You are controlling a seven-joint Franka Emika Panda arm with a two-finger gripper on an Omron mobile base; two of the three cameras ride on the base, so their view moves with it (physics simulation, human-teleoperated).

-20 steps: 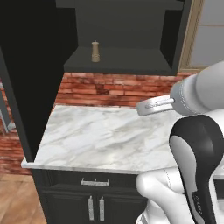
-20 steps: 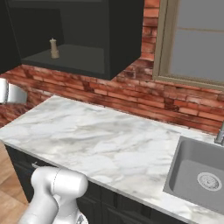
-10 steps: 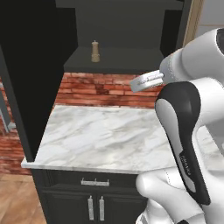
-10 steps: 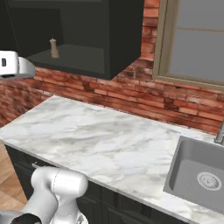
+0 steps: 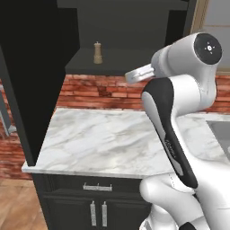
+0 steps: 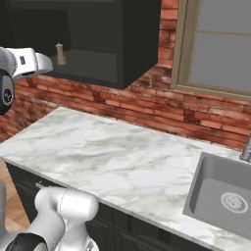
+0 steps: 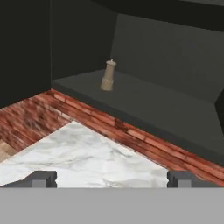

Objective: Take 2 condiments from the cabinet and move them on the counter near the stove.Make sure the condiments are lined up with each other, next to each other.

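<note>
A tan-brown shaker jar [image 5: 97, 53] with a knobbed top stands upright on the shelf of the open black cabinet [image 5: 121, 27]. The same jar [image 6: 60, 54] sits at the shelf's left end in the right base view, and the hand view shows the jar [image 7: 108, 75] straight ahead. My gripper [image 7: 111, 177] is open, its fingertips [image 7: 42, 178] wide apart with nothing between them. It hovers above the marble, in front of the cabinet [image 7: 157, 105] and well short of the jar. The stove and the counter beside it are out of view.
The cabinet's black door [image 5: 27, 81] hangs open on the left. Below runs a red brick backsplash [image 6: 147, 108] and a marble worktop [image 6: 108, 157] with a steel sink [image 6: 223, 196] at its right end. A window [image 6: 215, 44] is above the sink.
The arm has lifted and swung the hand up from worktop level towards the cabinet opening. The jaws have stayed open. The jar has not moved.
</note>
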